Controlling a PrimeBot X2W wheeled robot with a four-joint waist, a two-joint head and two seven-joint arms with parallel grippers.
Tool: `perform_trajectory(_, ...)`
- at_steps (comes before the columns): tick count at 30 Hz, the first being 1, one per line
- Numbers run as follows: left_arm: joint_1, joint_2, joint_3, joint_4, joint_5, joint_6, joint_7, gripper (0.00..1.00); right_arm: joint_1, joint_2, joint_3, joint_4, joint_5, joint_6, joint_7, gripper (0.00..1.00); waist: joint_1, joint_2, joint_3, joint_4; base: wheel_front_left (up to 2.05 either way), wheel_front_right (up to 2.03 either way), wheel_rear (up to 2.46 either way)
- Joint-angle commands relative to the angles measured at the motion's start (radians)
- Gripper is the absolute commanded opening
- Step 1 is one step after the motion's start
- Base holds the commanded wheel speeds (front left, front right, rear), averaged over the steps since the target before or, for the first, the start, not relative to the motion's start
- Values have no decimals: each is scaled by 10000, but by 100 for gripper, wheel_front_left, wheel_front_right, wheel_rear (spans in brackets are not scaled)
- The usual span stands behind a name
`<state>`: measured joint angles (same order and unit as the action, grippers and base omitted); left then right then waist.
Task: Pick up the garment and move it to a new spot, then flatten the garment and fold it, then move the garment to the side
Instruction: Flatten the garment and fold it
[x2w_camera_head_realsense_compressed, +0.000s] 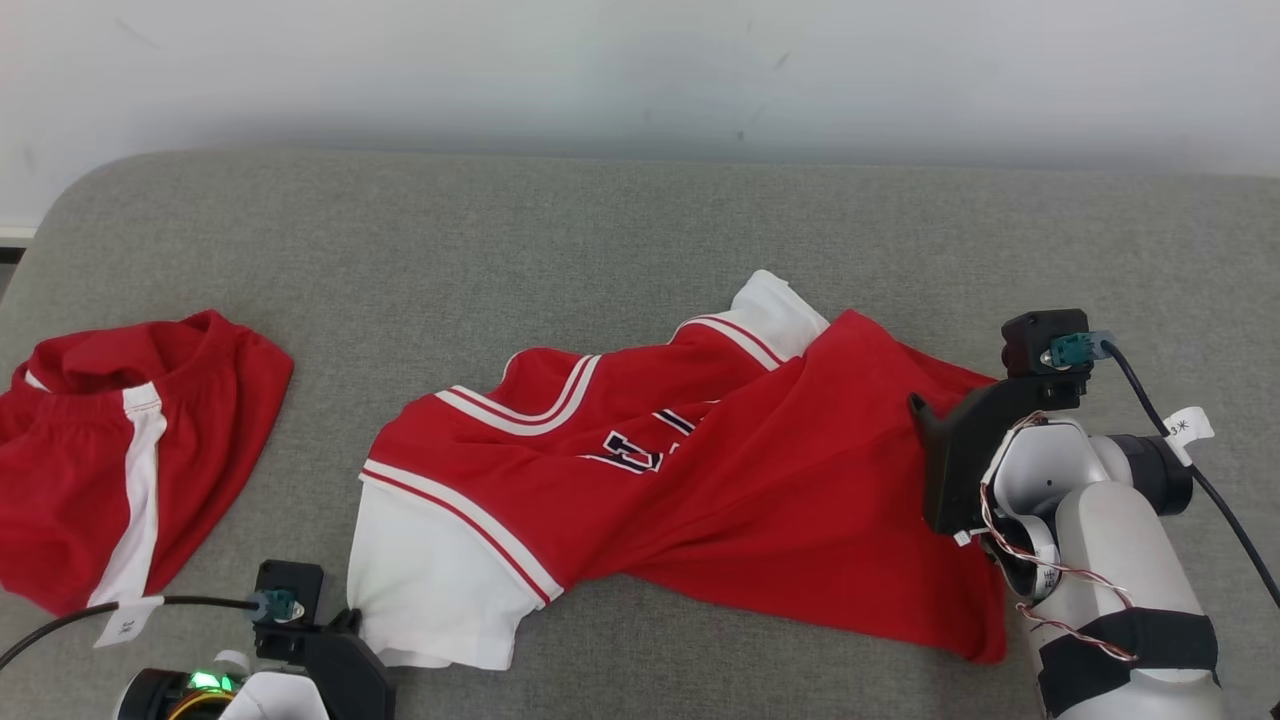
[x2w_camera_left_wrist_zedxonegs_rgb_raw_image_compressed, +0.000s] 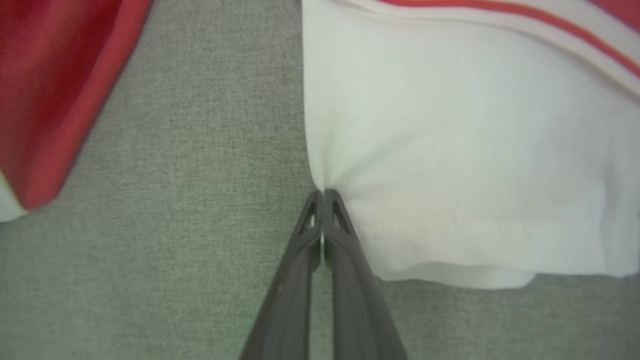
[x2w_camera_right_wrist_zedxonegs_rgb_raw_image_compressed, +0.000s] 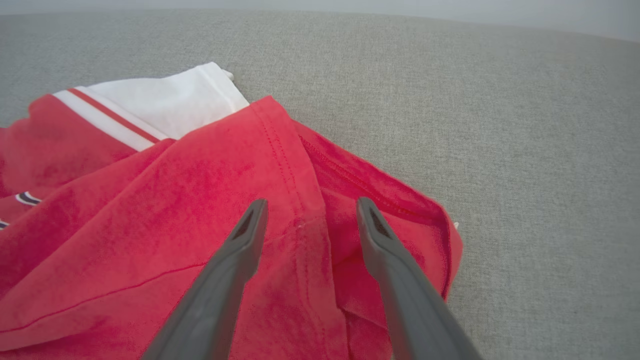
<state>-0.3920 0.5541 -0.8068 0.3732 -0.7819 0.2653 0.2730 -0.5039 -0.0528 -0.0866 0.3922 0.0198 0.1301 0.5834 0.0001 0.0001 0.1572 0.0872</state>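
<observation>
The garment (x2w_camera_head_realsense_compressed: 700, 470), a red jersey with white sleeves and striped trim, lies crumpled across the middle of the grey padded surface (x2w_camera_head_realsense_compressed: 640, 230). My left gripper (x2w_camera_head_realsense_compressed: 350, 615) sits at the lower left, shut on the edge of the white sleeve (x2w_camera_left_wrist_zedxonegs_rgb_raw_image_compressed: 450, 150); the cloth puckers at the fingertips of the left gripper (x2w_camera_left_wrist_zedxonegs_rgb_raw_image_compressed: 322, 192). At the garment's right end my right gripper (x2w_camera_head_realsense_compressed: 922, 415) hovers open over the red hem (x2w_camera_right_wrist_zedxonegs_rgb_raw_image_compressed: 300, 190). Seen from the right wrist, the right gripper (x2w_camera_right_wrist_zedxonegs_rgb_raw_image_compressed: 310, 205) has its fingers straddling a stitched fold, with nothing pinched between them.
A second red garment (x2w_camera_head_realsense_compressed: 130, 450) with a white side stripe lies bunched at the left edge, and its red cloth (x2w_camera_left_wrist_zedxonegs_rgb_raw_image_compressed: 60, 75) lies close beside my left gripper. A pale wall runs along the back. Bare grey padding stretches behind and to the right of the jersey.
</observation>
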Motion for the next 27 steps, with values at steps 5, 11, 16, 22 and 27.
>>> perform_trajectory(5, 235, -139, -201, -156, 33, 113, 175, 0, -80, -21, 173, 316, -289, 15, 164, 49, -1, -1, 74, 98, 0, 0, 0)
perform_trajectory(11, 341, -54, -160, -420, -26, 274, 233, 0, 17, -71, 215, 215, -467, 15, 512, 50, -1, -1, 63, 25, 0, 0, 0)
perform_trajectory(16, 331, -1, -155, -634, -48, 372, 289, 0, 62, -64, 128, 142, -461, 15, 727, 29, -1, -1, 86, 15, 0, 0, 0)
perform_trajectory(22, 168, -208, 475, -988, -127, 577, -886, 0, -56, -45, 232, -81, -124, 15, 150, 0, -1, -1, 110, 38, 0, 0, 0)
perform_trajectory(27, -223, -490, 2061, -1617, -844, -59, -3302, 0, -658, 0, 242, -733, 1621, 15, -812, 0, -1, -1, 129, -164, 0, 0, 0)
